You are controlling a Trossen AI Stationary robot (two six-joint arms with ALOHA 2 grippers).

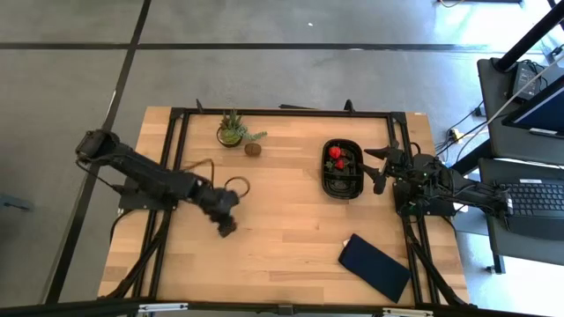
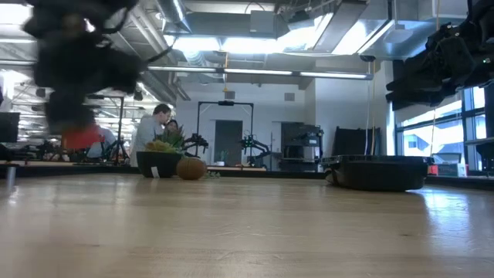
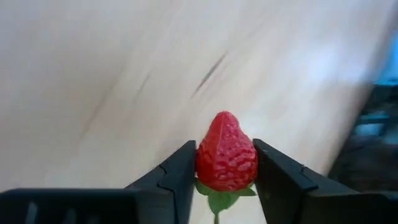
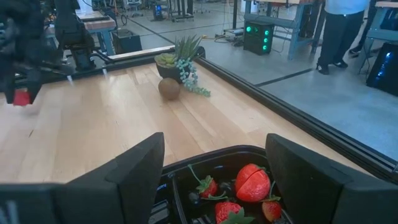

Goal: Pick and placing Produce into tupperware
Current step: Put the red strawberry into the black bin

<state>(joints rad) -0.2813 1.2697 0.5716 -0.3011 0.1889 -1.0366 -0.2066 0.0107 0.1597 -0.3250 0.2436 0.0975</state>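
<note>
Though no writing legible: left claw pinching strawberry; right claw spread.

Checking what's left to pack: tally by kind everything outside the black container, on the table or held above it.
Strawberry, held in the left hand: 1
Brown round fruit: 1
Potted plant: 1
Dark-blue rectangle: 1
Total: 4
</note>
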